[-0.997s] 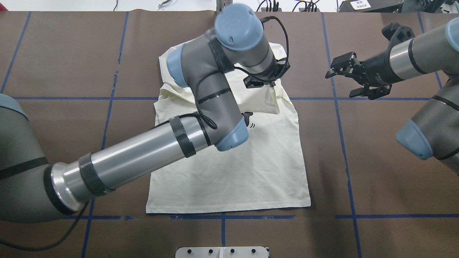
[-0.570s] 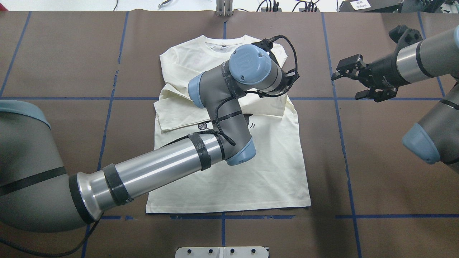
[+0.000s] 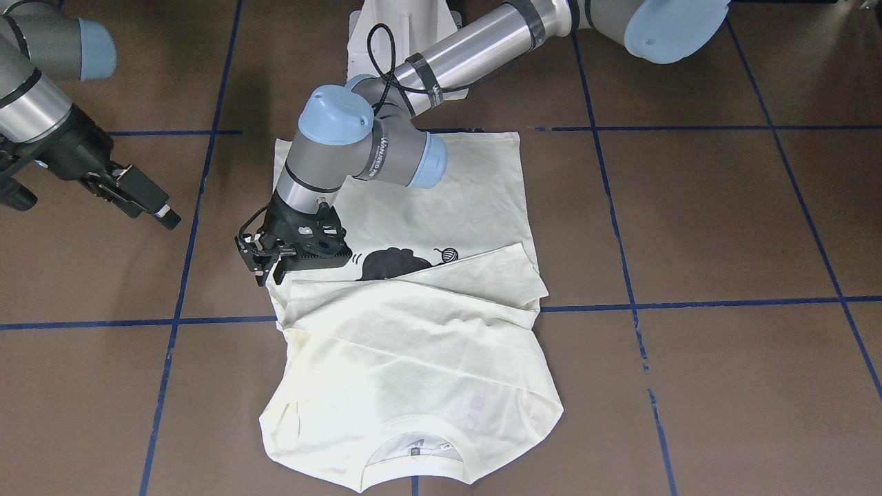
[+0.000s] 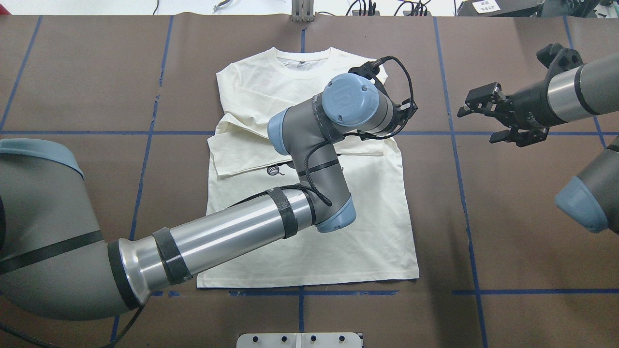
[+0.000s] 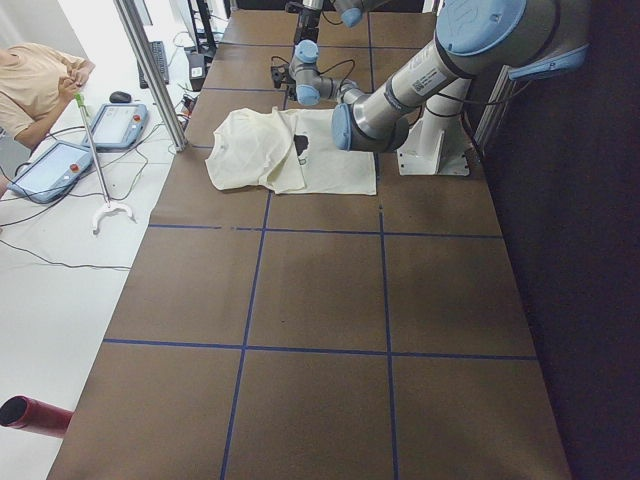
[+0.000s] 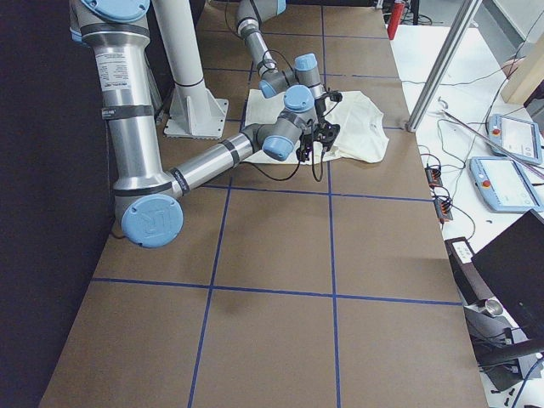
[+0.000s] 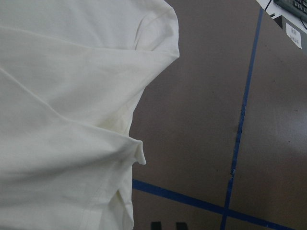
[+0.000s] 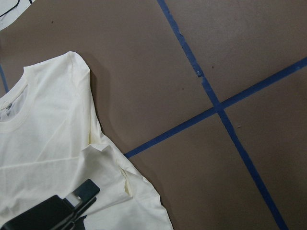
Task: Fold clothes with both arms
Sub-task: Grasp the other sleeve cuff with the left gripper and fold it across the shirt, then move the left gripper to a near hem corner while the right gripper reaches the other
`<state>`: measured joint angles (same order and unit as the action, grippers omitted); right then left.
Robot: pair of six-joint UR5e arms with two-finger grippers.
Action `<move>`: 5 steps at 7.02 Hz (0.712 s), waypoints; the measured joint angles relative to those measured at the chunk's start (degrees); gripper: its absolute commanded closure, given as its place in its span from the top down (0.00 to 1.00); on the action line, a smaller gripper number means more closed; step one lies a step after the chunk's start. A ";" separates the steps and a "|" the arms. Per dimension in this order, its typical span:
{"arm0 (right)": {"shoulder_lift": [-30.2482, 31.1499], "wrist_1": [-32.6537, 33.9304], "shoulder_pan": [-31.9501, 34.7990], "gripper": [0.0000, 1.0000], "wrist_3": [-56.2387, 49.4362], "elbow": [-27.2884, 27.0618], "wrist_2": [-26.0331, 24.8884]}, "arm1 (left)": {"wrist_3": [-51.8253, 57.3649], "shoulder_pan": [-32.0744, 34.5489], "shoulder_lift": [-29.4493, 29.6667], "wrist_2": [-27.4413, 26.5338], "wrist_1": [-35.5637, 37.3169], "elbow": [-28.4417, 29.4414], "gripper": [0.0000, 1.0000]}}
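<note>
The cream-white T-shirt (image 4: 338, 241) lies flat on the brown table, collar toward the far edge. Both sleeves are folded across the chest (image 3: 413, 303), with the cat print (image 3: 393, 264) partly showing below them. My left arm (image 4: 309, 145) reaches across the shirt. Its gripper (image 3: 264, 265) hangs open just above the shirt's side edge with nothing between the fingers; in the overhead view the wrist hides it. The left wrist view shows mostly cloth (image 7: 57, 96) and bare table. My right gripper (image 4: 478, 123) stands open off to the side, clear of the shirt (image 8: 43, 143).
Blue tape lines (image 4: 464, 193) divide the table into squares. The white pedestal base (image 3: 403, 27) stands at the robot's edge. A person (image 5: 30, 85) and control pendants (image 5: 120, 125) are beyond the far table edge, and an upright metal post (image 6: 438, 68) stands there.
My left arm came down and moved toward the shirt's right edge, laying the lifted sleeve flat across the chest and letting go of it. My right gripper drew back to the right.
</note>
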<state>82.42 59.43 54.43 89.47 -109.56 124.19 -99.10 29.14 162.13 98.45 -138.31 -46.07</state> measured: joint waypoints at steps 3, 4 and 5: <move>0.66 0.44 -10.89 0.99 0.70 -0.94 -10.16 | 1.43 1.22 -15.08 1.03 5.75 -20.65 0.50; 1.47 0.75 -17.24 0.99 1.66 -1.76 -15.38 | 3.58 2.02 -22.05 3.26 8.45 -29.22 0.46; 2.48 0.88 -23.06 0.96 3.36 -2.90 -19.25 | 5.91 3.15 -28.59 6.64 10.66 -36.99 0.46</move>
<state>84.90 60.32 31.37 92.83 -112.46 104.95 -93.19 32.29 133.53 105.09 -127.66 -83.06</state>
